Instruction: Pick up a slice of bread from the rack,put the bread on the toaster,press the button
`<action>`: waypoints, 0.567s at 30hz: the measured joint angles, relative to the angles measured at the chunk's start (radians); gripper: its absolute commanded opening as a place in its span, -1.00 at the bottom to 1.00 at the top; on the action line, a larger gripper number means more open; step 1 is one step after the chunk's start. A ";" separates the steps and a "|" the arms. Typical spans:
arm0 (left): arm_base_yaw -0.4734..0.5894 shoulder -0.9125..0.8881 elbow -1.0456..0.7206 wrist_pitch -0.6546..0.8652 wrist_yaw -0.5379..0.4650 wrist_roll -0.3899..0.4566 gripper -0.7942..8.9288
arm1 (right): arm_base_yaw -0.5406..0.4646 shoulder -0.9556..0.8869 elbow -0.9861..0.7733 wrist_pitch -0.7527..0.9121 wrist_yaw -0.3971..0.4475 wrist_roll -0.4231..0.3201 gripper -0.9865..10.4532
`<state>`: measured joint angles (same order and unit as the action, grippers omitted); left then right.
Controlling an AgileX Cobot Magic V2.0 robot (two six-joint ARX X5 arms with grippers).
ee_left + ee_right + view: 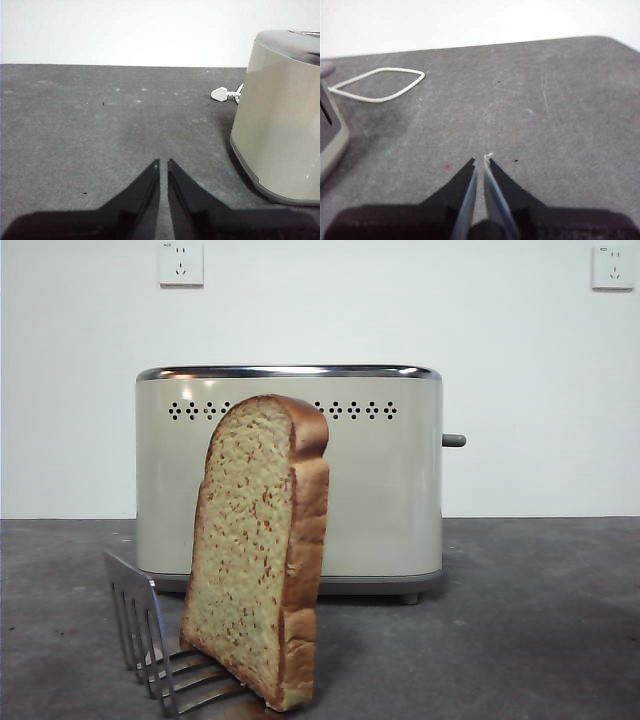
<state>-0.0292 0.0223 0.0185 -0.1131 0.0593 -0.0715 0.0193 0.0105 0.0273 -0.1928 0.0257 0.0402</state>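
Note:
A thick slice of bread (258, 545) with brown crust and pale speckled crumb stands upright in the steel rack (150, 640) at the front, leaning slightly. Behind it stands the cream toaster (380, 490) with a chrome top rim. The grey button (454, 440) sticks out of its right narrow side. My left gripper (163, 162) is shut and empty over the dark table, with the toaster (280, 115) beside it. My right gripper (481, 161) is shut and empty over bare table, with a corner of the toaster (330, 135) at the picture's edge. Neither arm shows in the front view.
A white plug (220, 93) and a loop of white cord (380, 86) lie on the dark grey table (540, 620) behind the toaster. Two white wall sockets (181, 262) sit high on the white wall. The table's rounded far corner shows in the right wrist view.

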 measured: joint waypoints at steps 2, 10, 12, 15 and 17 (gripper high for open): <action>0.000 0.000 0.000 0.000 0.000 0.000 -0.78 | 0.000 0.000 0.000 0.000 0.000 0.041 -0.77; 0.000 0.014 0.000 0.000 -0.001 0.000 -0.86 | 0.000 0.000 0.000 0.000 0.003 0.108 -0.83; 0.000 0.028 0.000 0.000 0.000 -0.003 -0.86 | 0.000 0.000 0.000 0.003 0.003 0.110 -0.84; 0.000 0.054 0.000 0.000 0.000 -0.025 -0.85 | 0.000 0.000 0.000 0.006 0.004 0.111 -0.84; 0.000 0.071 0.000 0.000 0.000 -0.047 -0.85 | 0.000 0.000 0.000 0.006 0.011 0.111 -0.84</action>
<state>-0.0292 0.0929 0.0185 -0.1131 0.0589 -0.1188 0.0193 0.0105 0.0277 -0.1864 0.0368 0.1513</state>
